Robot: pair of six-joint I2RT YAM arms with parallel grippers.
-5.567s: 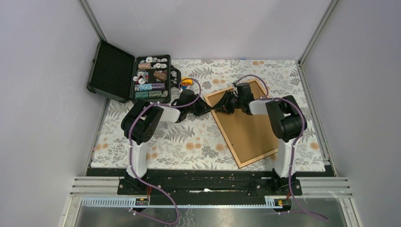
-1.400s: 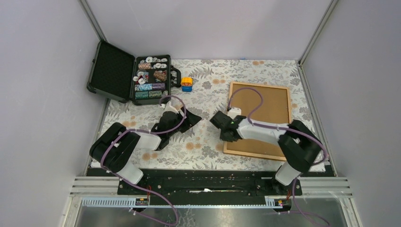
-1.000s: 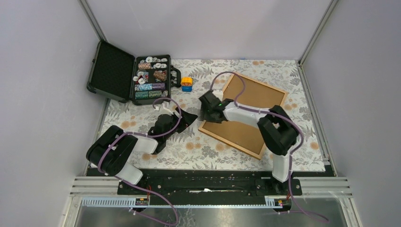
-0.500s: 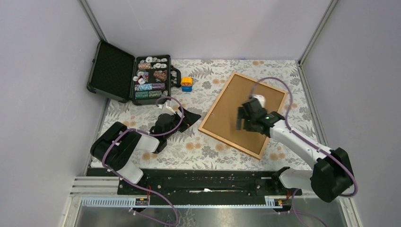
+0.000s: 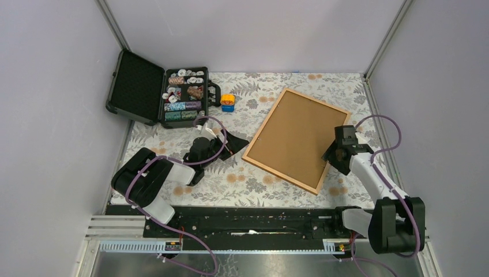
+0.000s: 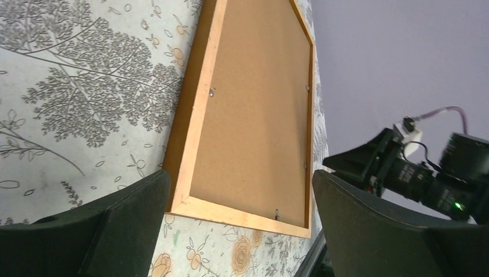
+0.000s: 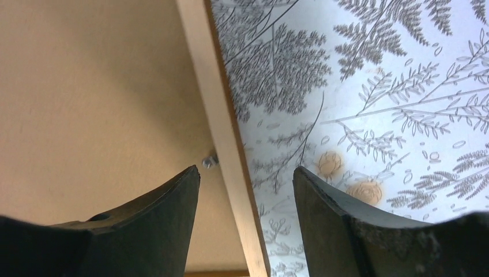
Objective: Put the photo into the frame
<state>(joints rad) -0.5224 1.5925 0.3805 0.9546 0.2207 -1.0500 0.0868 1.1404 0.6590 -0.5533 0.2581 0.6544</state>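
The frame (image 5: 279, 175) lies face down and tilted on the floral cloth, a plain brown backing board (image 5: 297, 138) filling it. The photo is out of view. My left gripper (image 5: 240, 142) is open just off the frame's left corner; in the left wrist view its fingers stand wide apart, with the frame (image 6: 193, 124) and the board (image 6: 254, 115) beyond them. My right gripper (image 5: 336, 156) is open at the frame's right edge. In the right wrist view the moulding (image 7: 222, 133) runs between its fingers (image 7: 247, 173) without touching them, beside the board (image 7: 98, 104).
An open black case (image 5: 181, 95) of poker chips stands at the back left, its lid (image 5: 135, 86) against the wall. A small orange and blue object (image 5: 228, 102) lies beside it. Grey walls close in on three sides of the floral cloth (image 5: 230, 179).
The right arm has swung from the frame's left corner, across its middle, to its right edge. The frame has been turned to a tilt. The left gripper has opened wider.
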